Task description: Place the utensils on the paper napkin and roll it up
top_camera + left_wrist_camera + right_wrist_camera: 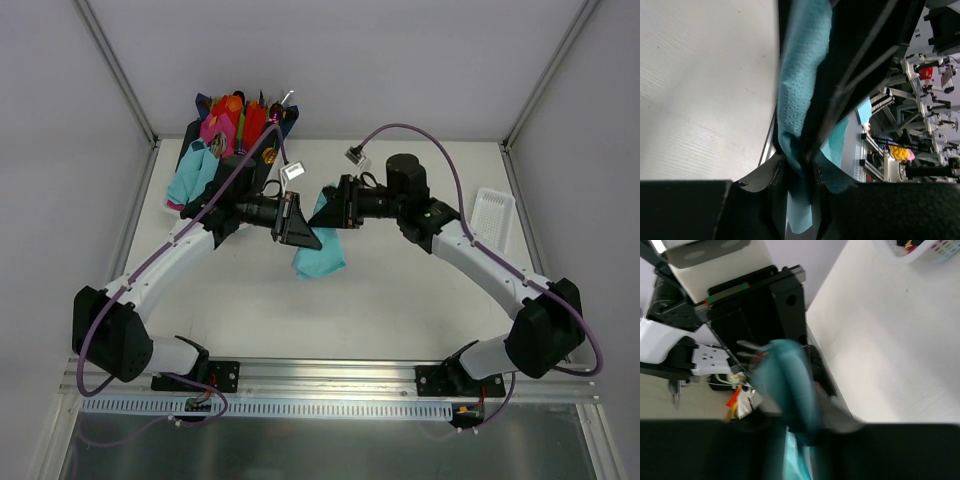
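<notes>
The teal paper napkin [320,255] hangs in the air above the table's middle, held between both grippers. My left gripper [300,232] is shut on its left part; in the left wrist view the paper [802,100] runs between the black fingers [760,185]. My right gripper [330,208] is shut on its upper right part; in the right wrist view the napkin [790,385] is blurred between the jaws. Silver utensil tips stick out of the napkin's end.
A dark bin [240,125] at the far left holds pink, red and navy bundles and cutlery. Another teal napkin [192,175] lies beside it. A white basket [493,220] stands at the right edge. Frame posts rise at the far corners.
</notes>
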`<state>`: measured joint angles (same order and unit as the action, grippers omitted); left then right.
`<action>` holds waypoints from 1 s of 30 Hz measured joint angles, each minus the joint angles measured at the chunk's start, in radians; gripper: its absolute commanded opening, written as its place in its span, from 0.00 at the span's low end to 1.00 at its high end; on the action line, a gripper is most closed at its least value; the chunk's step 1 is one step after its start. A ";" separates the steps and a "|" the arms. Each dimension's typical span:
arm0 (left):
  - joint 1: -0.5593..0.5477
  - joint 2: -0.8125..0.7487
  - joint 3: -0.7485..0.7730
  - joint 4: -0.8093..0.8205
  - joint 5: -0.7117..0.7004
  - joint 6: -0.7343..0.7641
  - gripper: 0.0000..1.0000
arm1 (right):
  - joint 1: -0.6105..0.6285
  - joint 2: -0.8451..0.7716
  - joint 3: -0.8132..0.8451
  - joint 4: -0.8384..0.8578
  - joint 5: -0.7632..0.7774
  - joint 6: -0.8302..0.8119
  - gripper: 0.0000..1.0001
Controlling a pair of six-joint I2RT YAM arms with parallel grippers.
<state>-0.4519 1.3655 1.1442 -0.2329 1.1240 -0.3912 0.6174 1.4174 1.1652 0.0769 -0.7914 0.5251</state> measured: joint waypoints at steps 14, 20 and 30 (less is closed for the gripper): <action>0.090 -0.077 -0.035 0.078 -0.263 -0.090 0.00 | -0.090 -0.121 0.079 -0.229 0.203 -0.078 0.36; 0.133 -0.061 -0.006 0.168 -0.298 -0.190 0.00 | -0.067 -0.172 0.161 -0.255 0.356 -0.045 0.60; 0.245 -0.041 -0.027 0.484 -0.295 -0.494 0.00 | 0.063 -0.133 0.065 -0.181 0.499 0.046 0.77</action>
<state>-0.2073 1.3243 1.1168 0.2508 0.8291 -0.8856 0.6804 1.2846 1.2301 -0.1043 -0.2920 0.5709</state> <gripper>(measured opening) 0.179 0.758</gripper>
